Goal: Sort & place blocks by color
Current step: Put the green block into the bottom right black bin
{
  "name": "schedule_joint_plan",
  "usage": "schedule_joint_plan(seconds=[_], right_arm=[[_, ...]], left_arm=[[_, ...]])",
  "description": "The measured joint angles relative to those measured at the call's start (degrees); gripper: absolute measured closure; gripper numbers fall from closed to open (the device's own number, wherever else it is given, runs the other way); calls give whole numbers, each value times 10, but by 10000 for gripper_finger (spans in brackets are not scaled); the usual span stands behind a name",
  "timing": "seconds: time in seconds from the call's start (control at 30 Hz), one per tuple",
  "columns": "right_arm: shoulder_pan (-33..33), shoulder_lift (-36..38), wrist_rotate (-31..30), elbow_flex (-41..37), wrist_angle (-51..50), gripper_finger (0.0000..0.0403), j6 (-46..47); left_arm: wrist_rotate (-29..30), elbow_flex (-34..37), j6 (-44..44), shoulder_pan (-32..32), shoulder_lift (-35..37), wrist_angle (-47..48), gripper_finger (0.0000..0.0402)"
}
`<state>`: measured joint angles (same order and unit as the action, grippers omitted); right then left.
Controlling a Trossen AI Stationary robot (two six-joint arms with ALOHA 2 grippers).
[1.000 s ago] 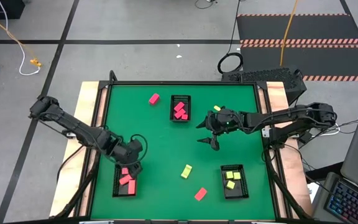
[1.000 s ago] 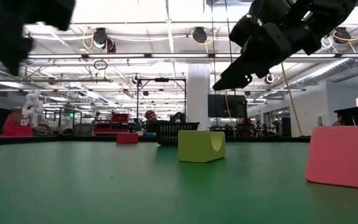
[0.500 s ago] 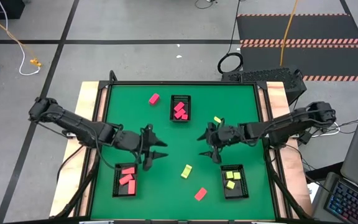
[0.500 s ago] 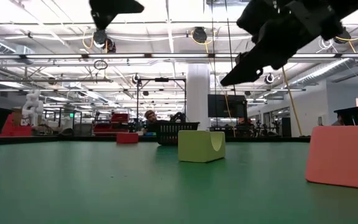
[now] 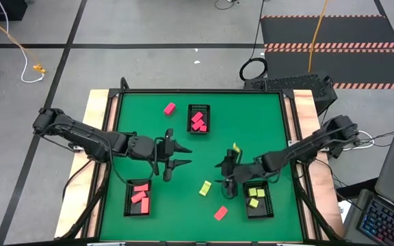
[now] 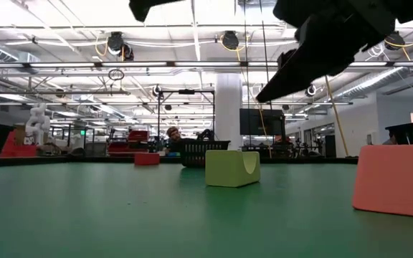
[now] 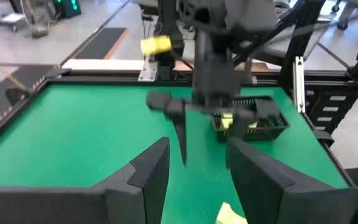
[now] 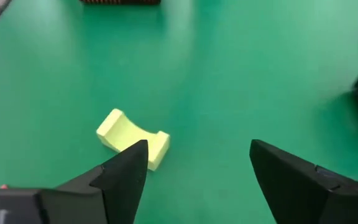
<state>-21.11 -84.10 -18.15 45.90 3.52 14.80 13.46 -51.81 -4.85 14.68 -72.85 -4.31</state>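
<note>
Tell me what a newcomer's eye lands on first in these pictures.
Two dark arms meet over the green table: the left gripper and right gripper both hang open near its middle. Between and below them lie a loose yellow-green block and a coral-red block. Three black mesh trays hold sorted blocks, the nearest to the right gripper being the yellow-green tray.

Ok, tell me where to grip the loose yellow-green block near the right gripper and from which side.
Probably from above: the yellow-green block lies flat on the mat with a notch in its top. Close the open right gripper across its two long flat sides, avoiding the notch.
</note>
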Motion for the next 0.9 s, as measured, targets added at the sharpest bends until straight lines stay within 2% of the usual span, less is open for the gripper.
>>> schedule_joint_plan(seconds=[0.13,0.37,0.53,0.77,0.9], right_arm=[[-6,-64,5,32,11,140,14],[-8,-149,32,81,19,145,43],[-8,-173,31,82,9,145,82],[-6,-185,2,82,16,146,84],[-6,-196,9,82,24,163,84]], left_arm=[[-12,-2,13,-2,-18,-44,239],[-20,0,-19,8,-62,-28,238],[-23,0,-33,20,-81,-33,238],[-23,0,-34,25,-85,-51,238],[-23,0,-34,25,-85,-50,238]])
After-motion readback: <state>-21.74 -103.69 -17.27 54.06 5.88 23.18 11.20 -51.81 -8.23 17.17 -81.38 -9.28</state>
